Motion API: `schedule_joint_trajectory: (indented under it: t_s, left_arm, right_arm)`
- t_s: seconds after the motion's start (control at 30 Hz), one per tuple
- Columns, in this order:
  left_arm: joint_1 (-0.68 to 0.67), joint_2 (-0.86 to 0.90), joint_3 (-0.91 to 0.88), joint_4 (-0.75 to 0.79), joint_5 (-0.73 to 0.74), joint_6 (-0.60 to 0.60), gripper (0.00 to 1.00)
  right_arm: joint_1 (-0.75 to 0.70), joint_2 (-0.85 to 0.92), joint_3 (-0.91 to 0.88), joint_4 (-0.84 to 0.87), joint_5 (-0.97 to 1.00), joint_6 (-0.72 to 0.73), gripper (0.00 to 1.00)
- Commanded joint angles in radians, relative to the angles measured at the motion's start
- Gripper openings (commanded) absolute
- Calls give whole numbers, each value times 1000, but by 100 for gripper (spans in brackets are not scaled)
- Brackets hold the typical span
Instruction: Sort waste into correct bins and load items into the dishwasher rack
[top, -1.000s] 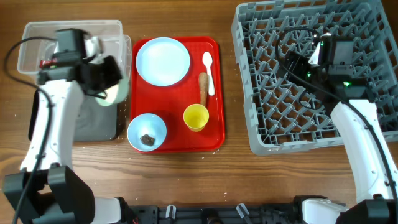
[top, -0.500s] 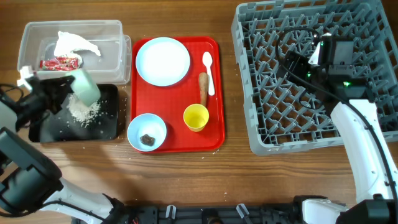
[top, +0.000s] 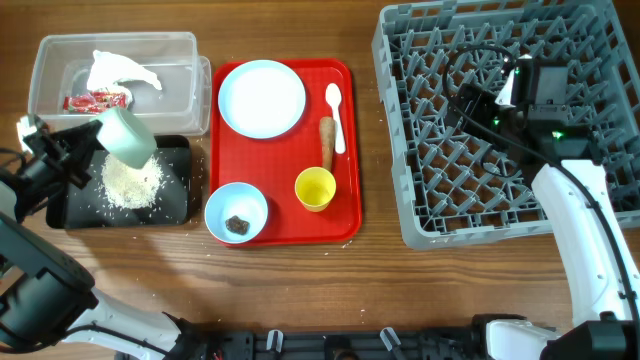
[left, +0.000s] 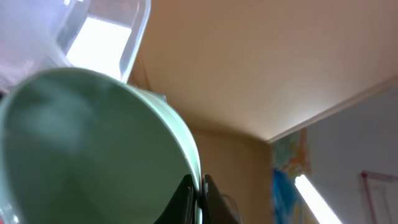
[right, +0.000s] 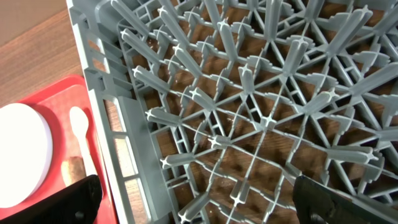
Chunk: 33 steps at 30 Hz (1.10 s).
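My left gripper (left: 200, 196) is shut on the rim of a pale bowl (top: 126, 136), tipped over the black tray (top: 178, 207); white rice grains (top: 132, 185) lie heaped in the tray. The bowl's inside (left: 87, 155) looks empty. The clear tub (top: 185, 62) holds a crumpled white tissue (top: 116, 71) and a red wrapper (top: 96, 100). On the red serving tray (top: 345, 200) are a pale blue plate (top: 261, 97), white spoon (top: 335, 113), brown stick (top: 327, 141), yellow cup (top: 315, 188) and a bowl (top: 236, 211) with a dark lump (top: 238, 224). My right gripper (right: 199, 199) is open above the grey rack (top: 400, 190), (right: 249, 112).
The rack stands at the right, its left wall close to the red tray's right edge. Bare wooden table lies along the front edge. The right wrist view also shows the plate (right: 18, 152) and spoon (right: 81, 130) past the rack's wall.
My left arm swung out to the left and tipped the bowl. Rice poured from it into the black tray and the heap has grown. The right arm has not moved.
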Motion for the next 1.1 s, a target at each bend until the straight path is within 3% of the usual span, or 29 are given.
schedule_joint_trajectory:
  t_s: [0.0,0.03,0.3,0.4,0.53,0.6,0.73,0.83,0.97,1.07]
  left_arm:
    - [1,2,0,-8,40,-42,4]
    - [2,2,0,40,13,-43,4]
    - [-70,-9,0,-19,44,-42,4]
    - [-184,-79,1,5,25,-40,4]
    - [-521,-188,2,183,-391,-148,4]
    - [-683,-195,2,230,-584,-148,4]
    - [-1040,-194,1,182,-1345,-148,4]
    - [-1207,-161,0,110,-1752,-148,4]
    - [-1271,-75,-1,106,-1809,-148,8]
    - [-1271,-70,2,105,-1809,-148,43]
  right_arm:
    - [0,11,18,2,-6,-10,100]
    - [0,11,18,4,-6,-10,100]
    - [0,11,18,3,-6,-11,100]
    - [0,11,18,3,-6,-10,100]
    - [0,11,18,9,-6,-10,99]
    - [0,11,18,5,-6,-10,100]
    - [0,11,18,-2,-6,-10,100]
    - [0,11,18,-2,-6,-10,100]
    - [0,11,18,-2,-6,-11,100]
    - [0,11,18,-2,-5,-11,100]
